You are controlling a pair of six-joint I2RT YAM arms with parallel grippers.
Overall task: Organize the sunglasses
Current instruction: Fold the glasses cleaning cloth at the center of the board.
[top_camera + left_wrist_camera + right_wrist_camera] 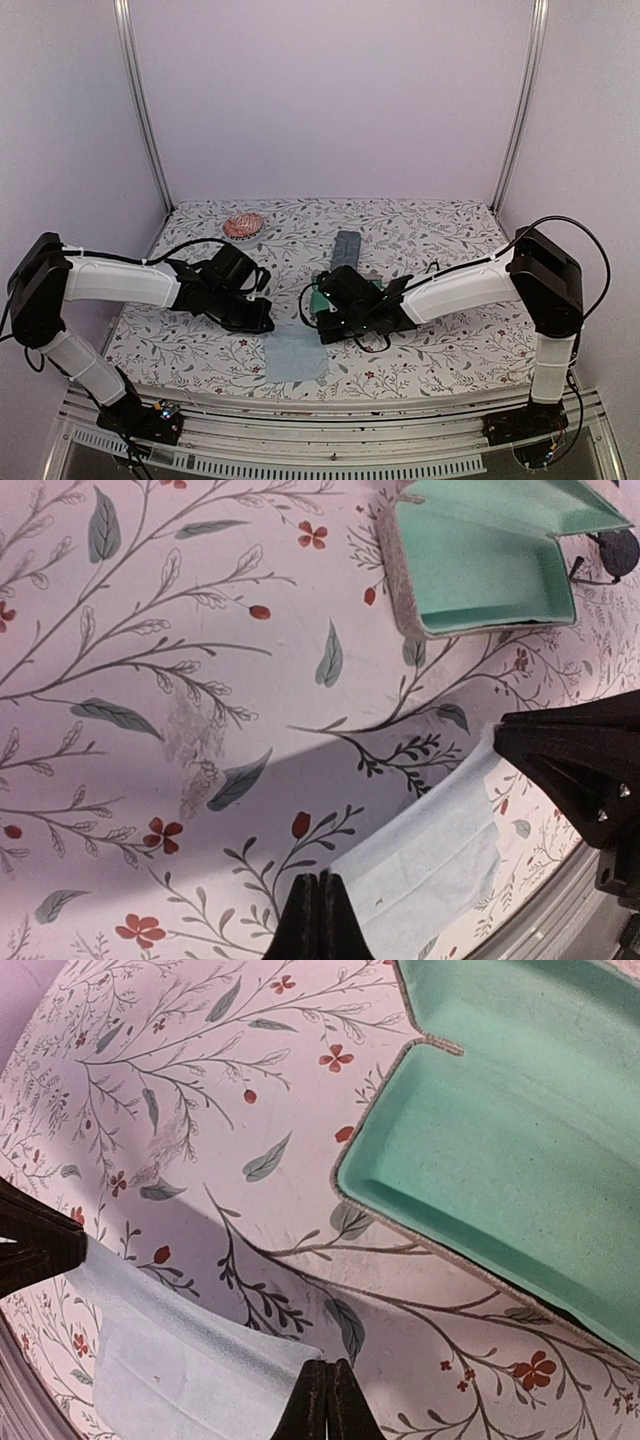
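Sunglasses point(618, 548) are not in our grasp. The left gripper point(318, 912) and the right gripper point(325, 1395) are each pinched fully together, and each seems to nip one corner of the light blue cloth point(180, 1370), whose edge runs straight between them. We judge the step in hand to be lifting that cloth. We should raise both corners together, level and taut, and steer clear of the open case point(500, 1160) just beyond. One dark lens on thin wire shows just beside that case's lid. We count one cloth and two cases, the second being a closed case point(347, 245) farther back. We also count one pair of glasses for certain and one pink round object point(243, 225).
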